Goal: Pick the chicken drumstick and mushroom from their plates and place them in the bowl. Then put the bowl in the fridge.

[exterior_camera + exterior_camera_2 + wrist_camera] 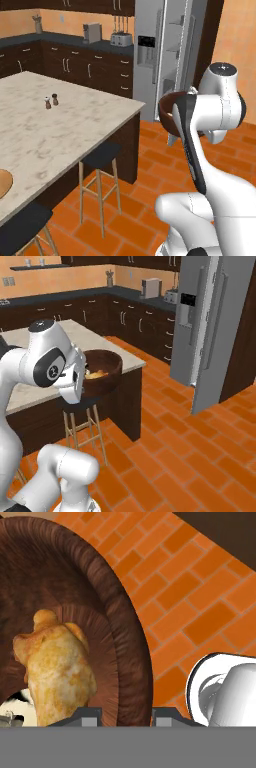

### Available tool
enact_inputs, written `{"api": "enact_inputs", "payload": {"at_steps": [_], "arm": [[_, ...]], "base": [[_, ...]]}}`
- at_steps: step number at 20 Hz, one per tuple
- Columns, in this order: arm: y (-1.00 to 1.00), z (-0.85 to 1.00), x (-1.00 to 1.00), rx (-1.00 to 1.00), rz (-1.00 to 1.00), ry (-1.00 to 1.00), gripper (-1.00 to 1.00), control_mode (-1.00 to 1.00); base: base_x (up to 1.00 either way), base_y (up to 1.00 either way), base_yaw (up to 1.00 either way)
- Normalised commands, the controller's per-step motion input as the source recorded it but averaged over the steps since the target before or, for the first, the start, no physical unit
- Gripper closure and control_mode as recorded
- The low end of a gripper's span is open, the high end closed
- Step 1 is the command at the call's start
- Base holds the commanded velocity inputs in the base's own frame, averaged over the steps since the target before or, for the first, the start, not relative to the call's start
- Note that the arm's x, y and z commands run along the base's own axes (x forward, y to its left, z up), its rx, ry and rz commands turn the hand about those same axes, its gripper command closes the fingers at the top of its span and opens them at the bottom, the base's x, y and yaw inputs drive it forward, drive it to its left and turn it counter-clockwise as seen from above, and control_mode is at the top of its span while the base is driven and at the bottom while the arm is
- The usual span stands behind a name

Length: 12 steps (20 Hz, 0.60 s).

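Raised arm, claw clamped tight.

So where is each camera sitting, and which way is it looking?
Left base view: behind the arm on its left, facing the open fridge; the white arm rises lower right, carrying the bowl.
Right base view: behind on its right, facing the island counter and fridge; arm lower left.
Hand view: on the hand, looking into the bowl at the chicken drumstick, the gripper astride the rim.
Both base views share bowl and fridge.
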Motion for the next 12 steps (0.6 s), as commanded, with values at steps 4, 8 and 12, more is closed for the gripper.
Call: {"api": "enact_inputs", "payload": {"at_steps": [4,8,12], "arm": [[0.0,0.0,0.0,0.0,0.0,0.0,1.0,1.0],[0.0,0.0,0.0,0.0,0.0,0.0,1.0,1.0],[0.0,0.0,0.0,0.0,0.0,0.0,1.0,1.0]], "base": [[0.73,-1.0,0.25],[0.36,-1.0,0.44],[0.36,-1.0,0.48]]}}
